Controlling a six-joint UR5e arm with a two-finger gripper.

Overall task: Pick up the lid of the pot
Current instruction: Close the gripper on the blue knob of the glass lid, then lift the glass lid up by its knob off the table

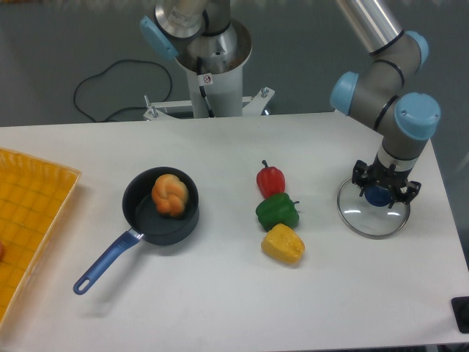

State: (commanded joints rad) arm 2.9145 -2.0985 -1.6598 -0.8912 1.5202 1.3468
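The pot lid (353,214) is a round glass disc with a metal rim and a blue knob (378,196), lying flat on the white table at the right. My gripper (385,192) hangs straight down over it, its black fingers (360,178) on either side of the knob. Whether the fingers press on the knob cannot be made out. A dark pot (160,207) with a blue handle sits left of centre, holding a bread roll (171,195).
Red pepper (270,179), green pepper (277,211) and yellow pepper (283,244) lie in a column left of the lid. A yellow tray (29,220) sits at the left edge. The robot base (212,70) stands at the back. The table's right edge is close to the lid.
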